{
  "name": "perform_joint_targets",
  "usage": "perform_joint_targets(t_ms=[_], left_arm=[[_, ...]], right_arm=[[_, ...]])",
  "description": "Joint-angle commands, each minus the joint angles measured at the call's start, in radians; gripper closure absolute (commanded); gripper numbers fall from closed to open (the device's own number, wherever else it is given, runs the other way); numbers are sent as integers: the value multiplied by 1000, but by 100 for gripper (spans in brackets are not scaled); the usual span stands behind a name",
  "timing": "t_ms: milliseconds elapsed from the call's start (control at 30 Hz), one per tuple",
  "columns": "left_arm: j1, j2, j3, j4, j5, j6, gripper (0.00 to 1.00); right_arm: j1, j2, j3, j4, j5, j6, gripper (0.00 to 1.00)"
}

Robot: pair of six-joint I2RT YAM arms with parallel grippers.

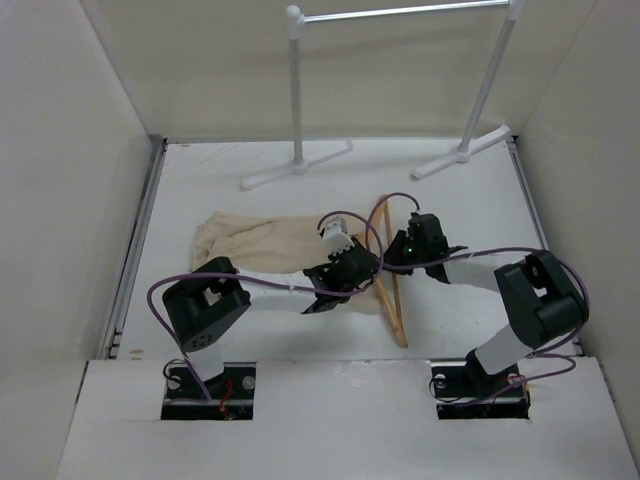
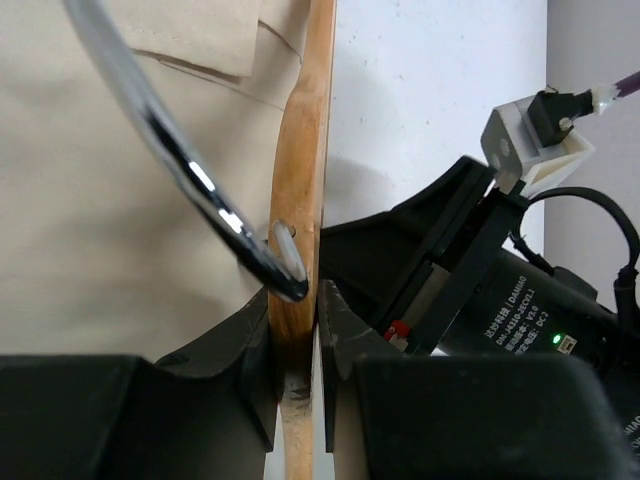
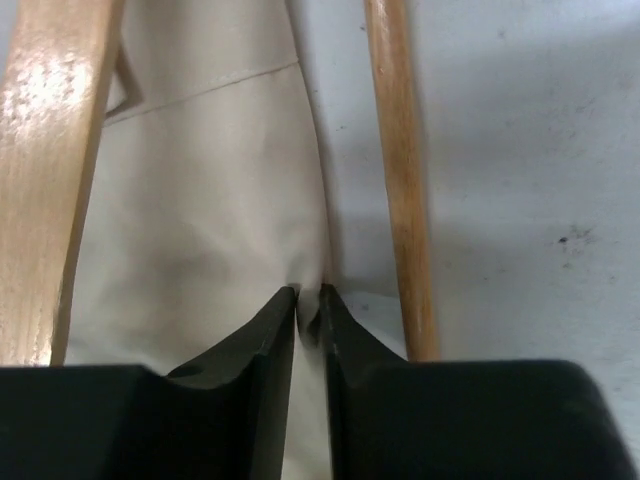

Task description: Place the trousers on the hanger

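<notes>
The bench (image 1: 200,180) was shut in by white walls (image 1: 70,200) at 9, 12 and 3 o'clock. A rail (image 1: 296,90) stood at 12 o'clock, with its feet near the far edge of the bench. Bare bench lay between those feet and the trousers (image 1: 255,243). There was more bare bench at 9 o'clock, out to the wall, and at 3 o'clock, behind the right arm (image 1: 530,300). At 6 o'clock there was little room, because the left arm (image 1: 205,305) and the right arm both reached in from there.

The trousers lay flat, from the 9 o'clock side in to the middle. The hanger (image 1: 391,300) was held up at a tilt near the middle, with its long bar running from 12 to 6 o'clock. One end of the trousers lay inside the hanger, between the thick bar and the thin bar. The cloth ran under the raised thick bar. The hook (image 2: 190,170) curved out over the trousers.

The left end effector (image 2: 296,300) was squeezed tight on the hanger's thick bar, right beside where the hook joins the wood. One finger sat on each side of the bar.

The right end effector (image 3: 308,298) was very close, at 3 o'clock of the left one. Its fingers were pinched almost together on a fold of the trousers, near the cloth's edge. The thin bar lay just beside them and did not touch them.
</notes>
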Motion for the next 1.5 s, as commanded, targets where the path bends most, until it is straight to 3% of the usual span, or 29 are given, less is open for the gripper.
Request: perform_joint_targets(t_ms=[0, 300, 600, 767, 833, 967, 1067, 1167, 1333, 1467], left_arm=[[16, -39, -40, -32, -35, -13, 99], [120, -188, -156, -125, -26, 57, 98], [320, -484, -308, -307, 56, 327, 98], [389, -575, -296, -418, 81, 476, 98], [391, -584, -278, -429, 84, 513, 98], [380, -562, -249, -433, 84, 525, 98], [381, -573, -250, -432, 87, 522, 98], [395, -599, -259, -441, 95, 522, 98], [429, -630, -267, -467, 121, 528, 98], [461, -662, -281, -507, 123, 536, 98]], right_arm=[[-6, -15, -17, 102, -49, 78, 86], [-124, -271, -17, 24, -68, 103, 91], [-205, -264, -31, 16, -56, 98, 92], [-242, -218, -13, 15, -49, 83, 90], [-218, -178, 16, -11, -79, 59, 78], [-29, -109, 30, -39, -93, -7, 36], [78, -51, 16, 6, -99, -4, 31], [126, 17, 10, 29, -73, 19, 40], [111, 57, -34, 176, -115, 104, 93], [11, -64, -91, 173, -79, 120, 97]])
